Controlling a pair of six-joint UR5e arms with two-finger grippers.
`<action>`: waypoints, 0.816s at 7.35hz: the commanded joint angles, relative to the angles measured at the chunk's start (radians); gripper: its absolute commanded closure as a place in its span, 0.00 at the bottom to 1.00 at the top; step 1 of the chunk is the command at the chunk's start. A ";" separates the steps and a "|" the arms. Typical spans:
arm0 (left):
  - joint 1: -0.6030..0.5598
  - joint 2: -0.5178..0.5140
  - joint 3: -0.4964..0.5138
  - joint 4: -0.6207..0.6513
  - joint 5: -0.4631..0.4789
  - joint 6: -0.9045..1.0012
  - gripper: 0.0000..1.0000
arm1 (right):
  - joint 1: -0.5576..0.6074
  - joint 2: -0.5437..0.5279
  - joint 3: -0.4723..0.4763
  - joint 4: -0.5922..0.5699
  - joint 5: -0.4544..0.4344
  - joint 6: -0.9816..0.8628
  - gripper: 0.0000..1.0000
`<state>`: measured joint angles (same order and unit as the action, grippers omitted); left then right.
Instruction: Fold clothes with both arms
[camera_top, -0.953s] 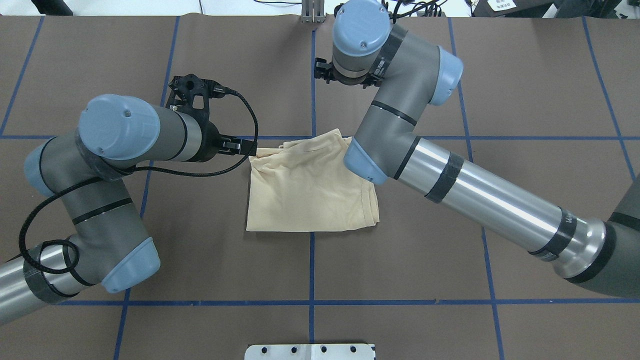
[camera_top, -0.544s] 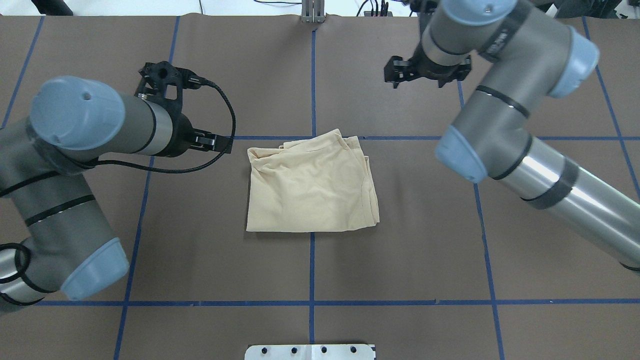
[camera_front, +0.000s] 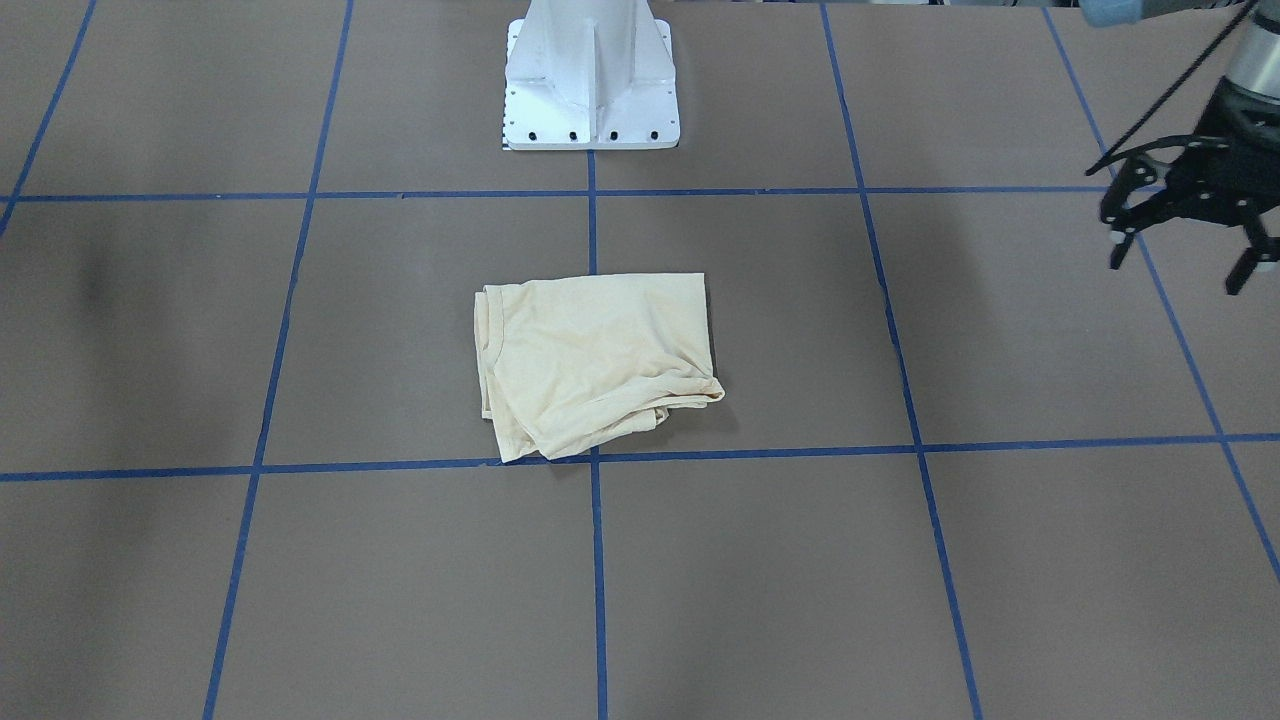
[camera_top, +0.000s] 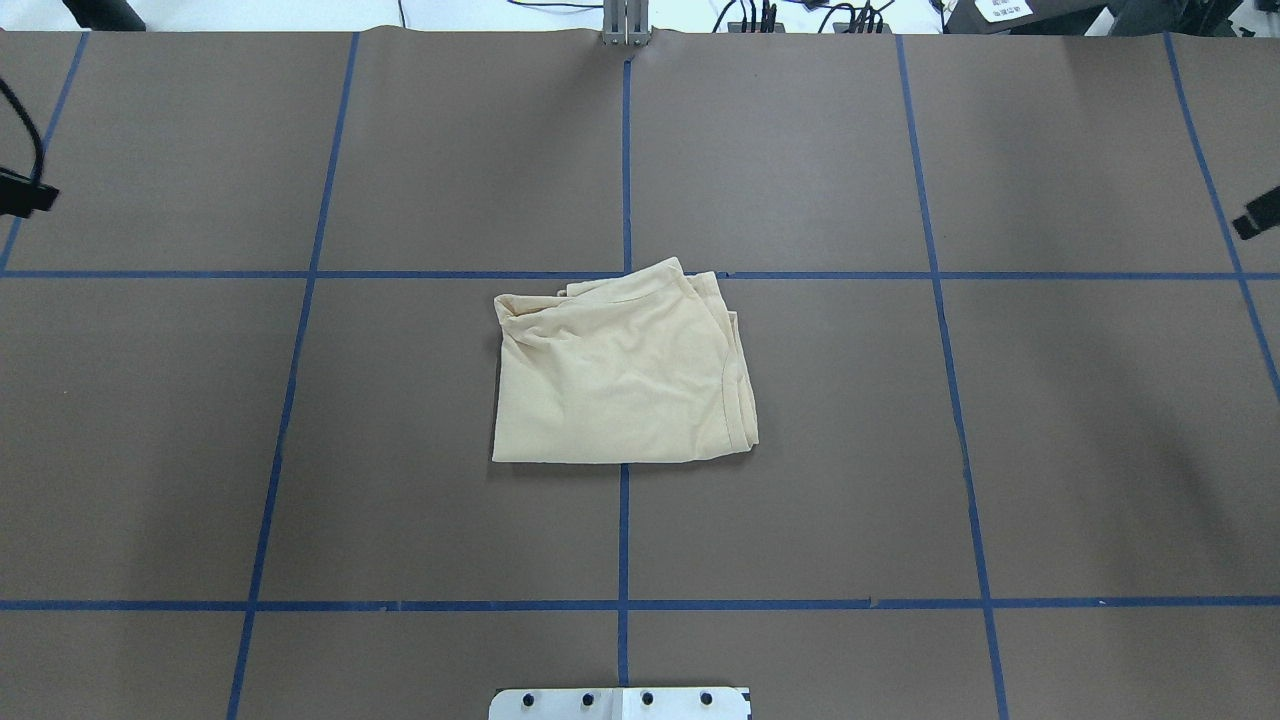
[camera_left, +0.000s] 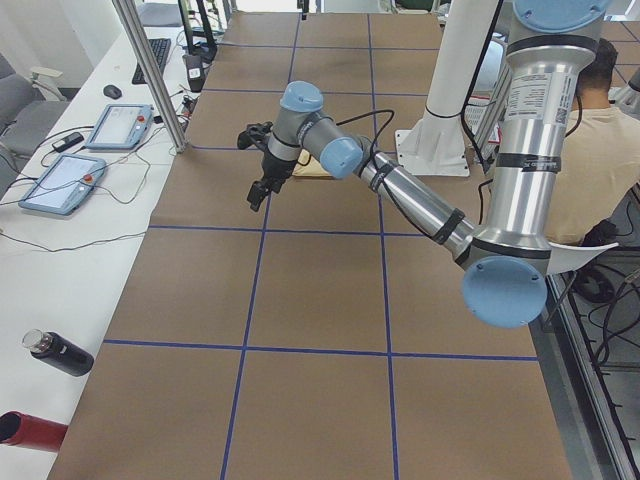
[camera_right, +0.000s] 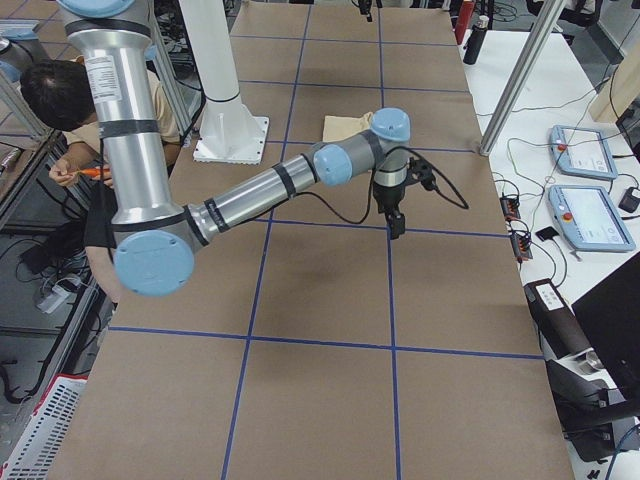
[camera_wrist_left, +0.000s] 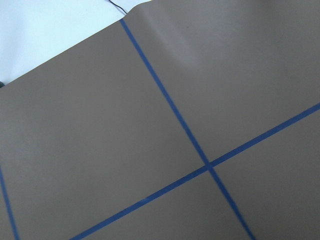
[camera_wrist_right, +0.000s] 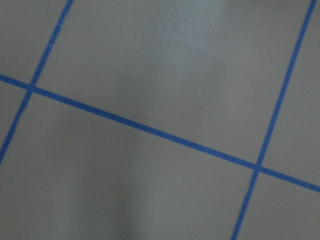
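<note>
A person (camera_left: 600, 160) is behind the white pedestal (camera_front: 590, 80), which stands at the near edge of the brown table (camera_top: 850, 480). Further out, in the middle of the table, the cream-yellow shirt (camera_top: 620, 375) lies folded in a rough rectangle across the centre line of blue tape (camera_top: 623, 530). Its layered hems are on the right side and its far corner touches the cross line. Beyond the shirt, far to the left, the left gripper (camera_front: 1178, 272) hangs over the table with the jaws spread, well apart from the cloth. At about the same depth, far to the right, the right gripper (camera_right: 396, 226) points down. Its jaws are spread. Past the far edge, a tablet-like control panel (camera_left: 118, 125) lies on a white bench.
</note>
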<state>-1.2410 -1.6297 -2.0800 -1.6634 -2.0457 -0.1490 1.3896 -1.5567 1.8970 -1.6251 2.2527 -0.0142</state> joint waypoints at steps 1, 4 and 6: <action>-0.177 0.091 0.114 0.002 -0.045 0.121 0.00 | 0.140 -0.229 -0.009 0.002 0.039 -0.178 0.00; -0.257 0.096 0.236 -0.049 -0.168 0.124 0.00 | 0.141 -0.230 -0.121 0.052 0.047 -0.171 0.00; -0.334 0.201 0.274 -0.081 -0.249 0.317 0.00 | 0.141 -0.214 -0.127 0.074 0.047 -0.171 0.00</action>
<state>-1.5179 -1.4896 -1.8270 -1.7253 -2.2506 0.0310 1.5304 -1.7808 1.7732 -1.5650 2.2994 -0.1856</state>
